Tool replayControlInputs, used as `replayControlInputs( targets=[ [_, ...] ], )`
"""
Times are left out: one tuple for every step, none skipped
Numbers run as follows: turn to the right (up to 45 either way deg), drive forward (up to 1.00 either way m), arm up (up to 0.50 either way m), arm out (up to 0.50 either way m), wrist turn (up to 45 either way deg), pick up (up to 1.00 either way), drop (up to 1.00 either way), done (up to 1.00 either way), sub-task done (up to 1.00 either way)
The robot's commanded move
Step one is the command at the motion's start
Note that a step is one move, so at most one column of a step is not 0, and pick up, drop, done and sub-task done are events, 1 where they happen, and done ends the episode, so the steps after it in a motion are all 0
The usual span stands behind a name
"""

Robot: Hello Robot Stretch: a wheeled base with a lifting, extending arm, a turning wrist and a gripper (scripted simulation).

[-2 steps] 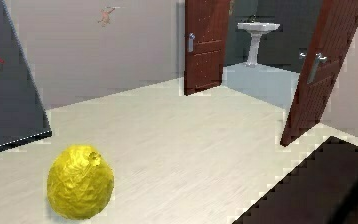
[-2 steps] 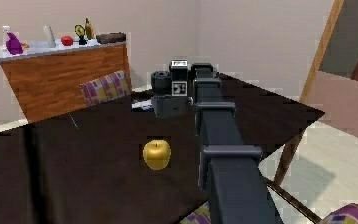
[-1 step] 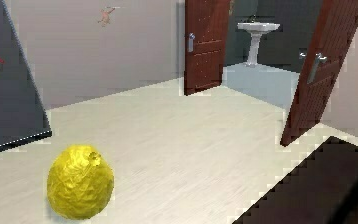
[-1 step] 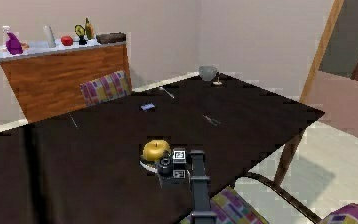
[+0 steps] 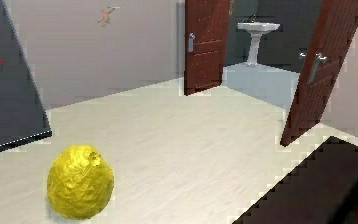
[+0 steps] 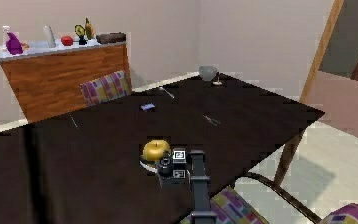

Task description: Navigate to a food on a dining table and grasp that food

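gripper (image 6: 167, 167) is sitting at 5 o'clock of the yellow food (image 6: 155, 150), can't tell if holding; likely light, firm, slick, so grab across its middle.

Arm (image 6: 200, 195) rises from the bottom edge over the dark dining table (image 6: 97, 150). Gripper (image 6: 161, 165) is right at a round yellow item (image 6: 155, 150) lying on the tabletop; can't tell if it holds anything. Farther out on the table: small blue object (image 6: 147, 106), grey bowl (image 6: 208, 73). Beyond the table: plaid chair (image 6: 105, 88), wooden counter (image 6: 57, 75).
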Motion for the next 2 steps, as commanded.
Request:
replayControlInputs(
  targets=[
    [0.0,0.0,0.1,0.0,0.0,0.0,0.0,0.0,0.0],
    [0.0,0.0,0.0,0.0,0.0,0.0,0.0,1.0,0.0]
  ],
)
